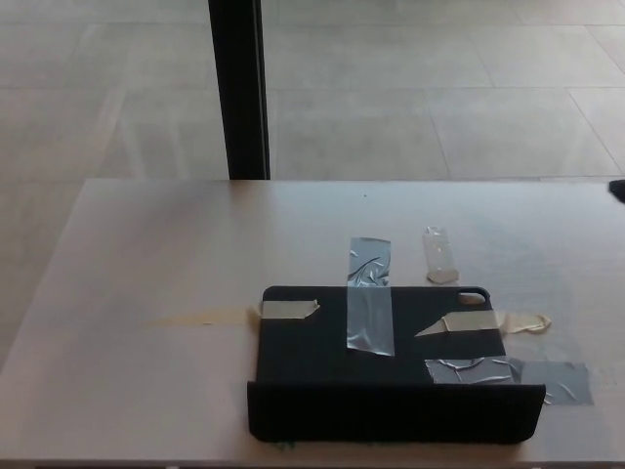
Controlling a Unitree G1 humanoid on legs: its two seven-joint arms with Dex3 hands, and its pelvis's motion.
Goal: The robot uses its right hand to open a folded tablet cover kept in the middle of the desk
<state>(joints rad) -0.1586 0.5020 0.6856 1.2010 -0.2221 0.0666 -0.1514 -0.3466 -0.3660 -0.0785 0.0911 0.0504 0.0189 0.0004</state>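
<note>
The black tablet cover [391, 366] lies flat in the near middle of the pale wooden desk [156, 283]. Grey and beige tape strips hold it down along its far edge and right side. A darker band [395, 412] runs along its near edge like a folded flap. A small black tip [617, 190] pokes in at the right picture edge above the desk's far right; it looks like part of my right hand, too little to read. It is far from the cover. My left hand does not show.
A black vertical post [241, 88] stands behind the desk's far edge, with tiled floor [439, 88] beyond. A small clear tape piece [439, 256] sticks to the desk just past the cover.
</note>
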